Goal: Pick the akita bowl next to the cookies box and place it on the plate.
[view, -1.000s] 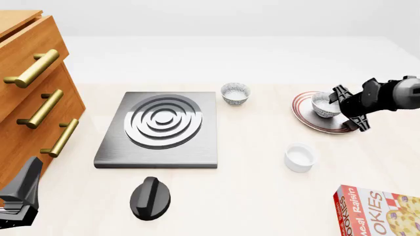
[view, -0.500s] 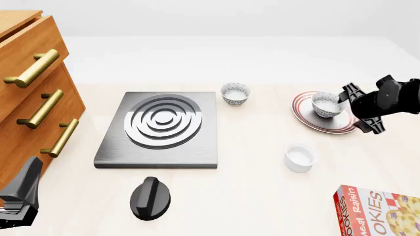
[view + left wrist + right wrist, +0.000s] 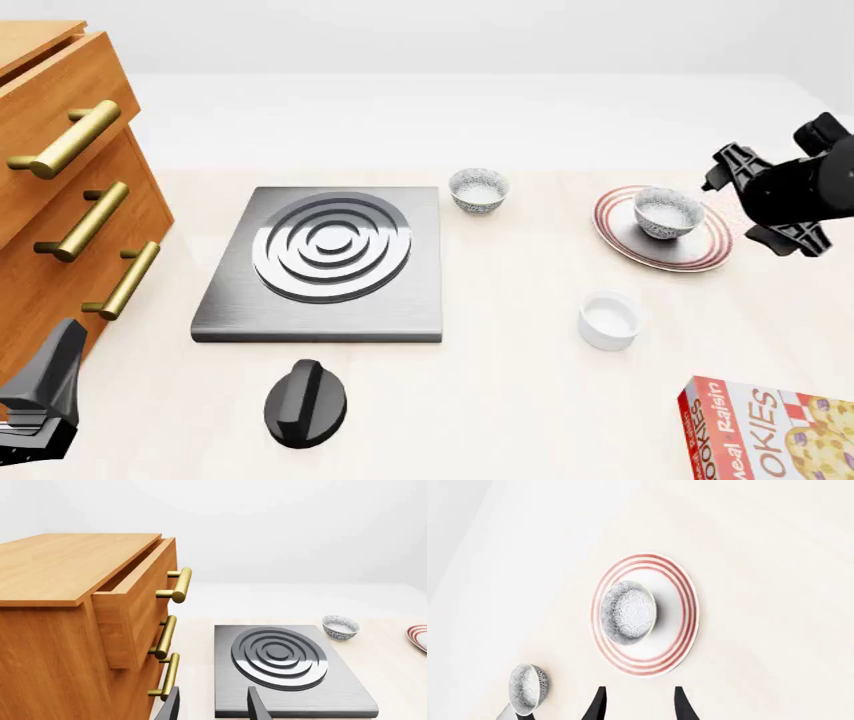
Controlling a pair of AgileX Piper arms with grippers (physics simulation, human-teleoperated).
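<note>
Your akita bowl [image 3: 667, 213] sits upright on the plate [image 3: 618, 238], a little toward the plate's far side; the right wrist view shows it inside the red rings. Your right pincer [image 3: 767, 205] hangs just beside the plate's right edge, apart from the bowl, fingers spread with nothing between them. In the right wrist view the two dark fingertips [image 3: 596, 706] show a clear gap, pointing at the plate.

The second speckled bowl [image 3: 479, 189] stands on the bench [image 3: 534, 400] between the plate and the stove plate [image 3: 327, 262]. A plain white cup [image 3: 610, 320] rests nearer you, well apart from the plate. The cookies box [image 3: 767, 432] lies at the near right corner, cut by the frame edge. A black knob [image 3: 306, 402] lies just in front of the stove plate.

Your left pincer [image 3: 40, 405] is parked at the near left beside the wooden drawers [image 3: 67, 200], fingers apart and empty, as the left wrist view confirms.
</note>
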